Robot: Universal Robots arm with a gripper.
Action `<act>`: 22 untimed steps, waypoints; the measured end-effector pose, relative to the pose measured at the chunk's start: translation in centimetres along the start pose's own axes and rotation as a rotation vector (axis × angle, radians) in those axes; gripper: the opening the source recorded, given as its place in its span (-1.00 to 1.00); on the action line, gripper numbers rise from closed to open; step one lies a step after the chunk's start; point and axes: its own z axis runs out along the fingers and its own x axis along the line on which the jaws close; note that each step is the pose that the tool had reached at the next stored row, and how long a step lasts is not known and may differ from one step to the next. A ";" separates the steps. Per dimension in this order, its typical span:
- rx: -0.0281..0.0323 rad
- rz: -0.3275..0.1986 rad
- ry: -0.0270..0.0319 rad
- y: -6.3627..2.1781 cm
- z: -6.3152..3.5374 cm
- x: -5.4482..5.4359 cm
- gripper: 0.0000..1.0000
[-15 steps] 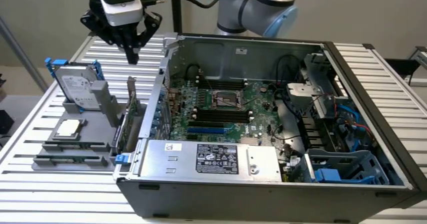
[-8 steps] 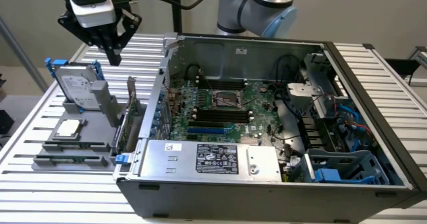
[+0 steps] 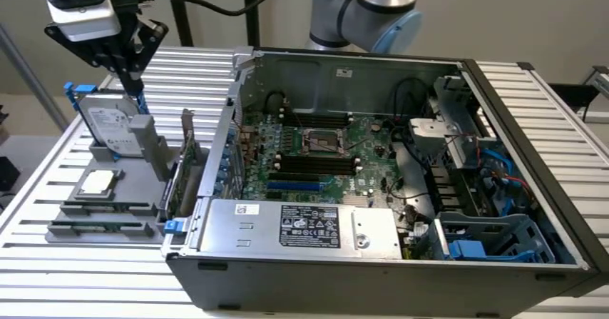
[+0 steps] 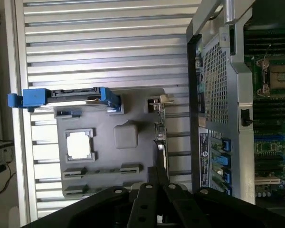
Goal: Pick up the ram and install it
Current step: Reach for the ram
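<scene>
Ram (image 3: 103, 208) not yet picked: collision risk on the way down

End effector (image 3: 131, 83) hung clenched and empty over the grey tray (image 3: 140, 190) near the counter's (image 3: 57, 276) edge at the exterior view's left. The ram sat edge-up in that tray, so a descent could clip the hard drive (image 3: 107, 123) or processor (image 3: 98, 182).

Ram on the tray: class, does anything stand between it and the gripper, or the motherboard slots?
Nothing covers the ram; it lies open from above. The gripper hangs over the upright hard drive, at the other end of the tray. Toward the slots stand an upright card and the open case's wall.
</scene>
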 end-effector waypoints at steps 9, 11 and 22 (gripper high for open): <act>0.0005 0.000 0.0063 -0.79 -0.02 4.0 -0.79; 0.0006 0.000 0.0080 -0.95 -0.01 4.9 -0.79; 0.0246 -0.003 0.0123 -2.08 -0.02 6.3 -0.79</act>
